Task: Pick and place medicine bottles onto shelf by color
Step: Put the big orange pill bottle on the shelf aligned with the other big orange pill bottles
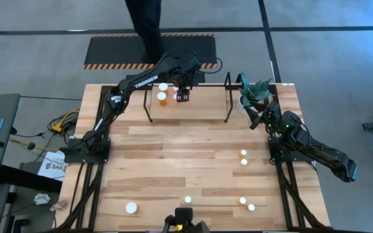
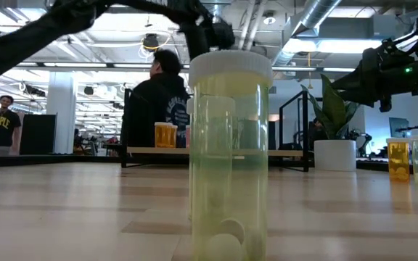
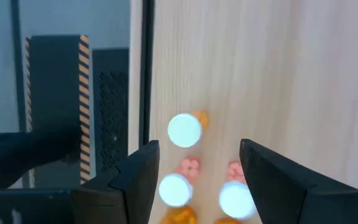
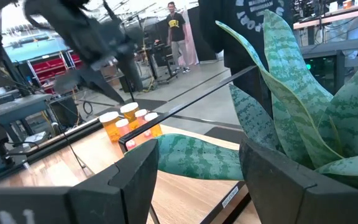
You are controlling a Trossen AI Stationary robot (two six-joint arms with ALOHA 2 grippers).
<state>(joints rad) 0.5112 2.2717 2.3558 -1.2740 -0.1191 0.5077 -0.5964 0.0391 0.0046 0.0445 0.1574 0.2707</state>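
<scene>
Front edge of tabletop (image 1: 193, 168): four white-capped medicine bottles (image 1: 131, 208), the two at the right close together.
Right side, mid-tabletop: two bottles close together.
Shelf (image 1: 186, 103), far edge: five bottles at its left end.
Left end effector (image 1: 182, 97): above those five, fingers spread, grasping nothing.
Right end effector (image 4: 197, 180): released, beside the potted plant (image 1: 256, 94).

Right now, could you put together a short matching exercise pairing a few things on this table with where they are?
Things:
1. left claw
2. right claw
3. potted plant
4. pale bottle

Places:
A. far right corner of the table
B. over the shelf, above orange bottles
C. beside the plant's leaves
D. near edge, closest to the low camera

Pairs: 1-B, 2-C, 3-A, 4-D
</scene>
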